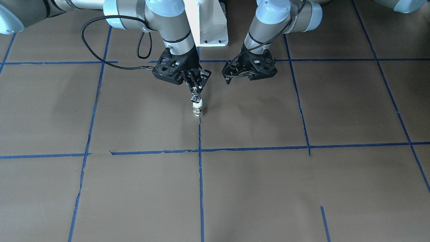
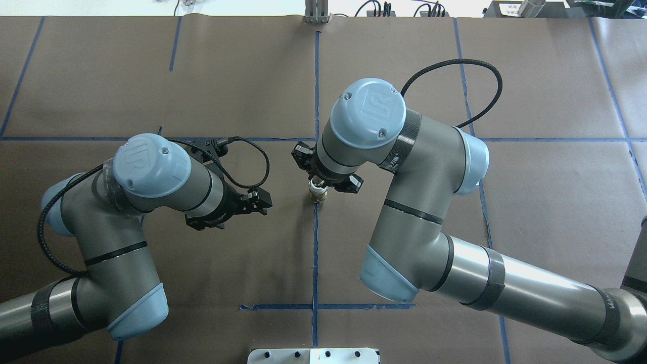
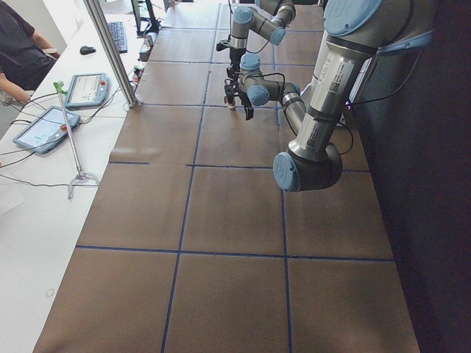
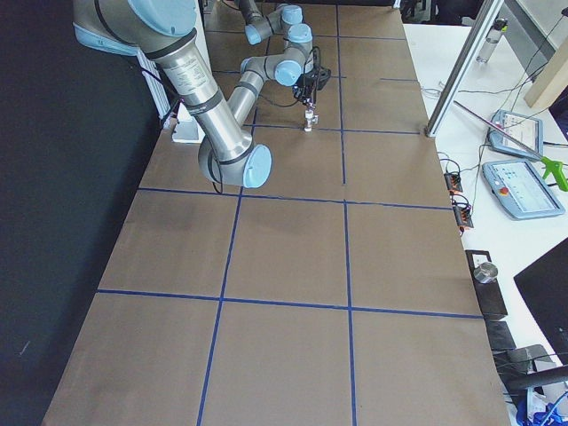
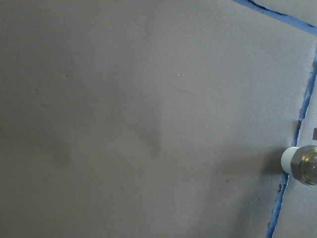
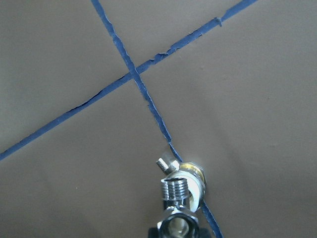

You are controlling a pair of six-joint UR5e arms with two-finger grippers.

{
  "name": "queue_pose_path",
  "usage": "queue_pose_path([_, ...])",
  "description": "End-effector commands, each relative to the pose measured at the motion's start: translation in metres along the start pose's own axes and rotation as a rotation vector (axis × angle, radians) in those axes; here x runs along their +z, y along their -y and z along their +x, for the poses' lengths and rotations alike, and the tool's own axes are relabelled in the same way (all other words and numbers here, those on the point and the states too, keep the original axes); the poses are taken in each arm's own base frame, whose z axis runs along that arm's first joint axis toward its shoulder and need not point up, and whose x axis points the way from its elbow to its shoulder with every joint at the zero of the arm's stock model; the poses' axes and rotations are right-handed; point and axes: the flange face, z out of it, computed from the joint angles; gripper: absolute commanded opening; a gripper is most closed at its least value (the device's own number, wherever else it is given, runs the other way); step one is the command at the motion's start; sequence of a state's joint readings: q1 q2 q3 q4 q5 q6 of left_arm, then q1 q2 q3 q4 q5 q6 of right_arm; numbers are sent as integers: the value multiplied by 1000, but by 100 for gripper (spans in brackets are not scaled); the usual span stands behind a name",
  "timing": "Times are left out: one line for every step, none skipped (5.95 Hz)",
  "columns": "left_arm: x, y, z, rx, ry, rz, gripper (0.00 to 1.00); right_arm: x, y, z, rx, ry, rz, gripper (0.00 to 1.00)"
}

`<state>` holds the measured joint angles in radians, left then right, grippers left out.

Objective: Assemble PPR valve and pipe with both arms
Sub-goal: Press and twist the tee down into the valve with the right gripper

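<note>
My R fingers [image 1: 196, 88] are pinching the chrome valve [image 1: 195, 98] by its top, w/ its lower end meeting the white pipe fitting [image 1: 198, 109]. That's standing on the counter [image 1: 302, 188], right on a blue tape line [image 1: 200, 174]. My L fingers [image 2: 259, 201] are hovering nearby, touching nothing; they're spread wide open.

Lit evenly and softly from above, moderately bright. Only faint, diffuse shadows thrown on brown table paper [image 1: 268, 188]. Slight cool cast in front and overhead views. Underexposed to near black along robot-side edge in both side views; nearly blown out on white bench [image 3: 44, 220]. Sharp glints on chrome valve [image 6: 181, 191] in right wrist view. Hazy, low-contrast, soft-focused in left wrist view.
</note>
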<state>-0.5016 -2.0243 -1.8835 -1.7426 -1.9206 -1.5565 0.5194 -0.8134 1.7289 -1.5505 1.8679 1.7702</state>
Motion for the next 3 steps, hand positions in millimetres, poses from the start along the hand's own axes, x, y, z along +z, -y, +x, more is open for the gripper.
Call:
queue_pose_path([-1, 0, 0, -1, -2, 0, 100, 2, 0, 1, 1, -5, 1, 1])
queue_pose_path([-1, 0, 0, -2, -1, 0, 100, 3, 1, 1, 1, -6, 2, 1])
queue_pose_path([0, 0, 0, -2, 1, 2, 100, 2, 0, 1, 1, -6, 2, 2])
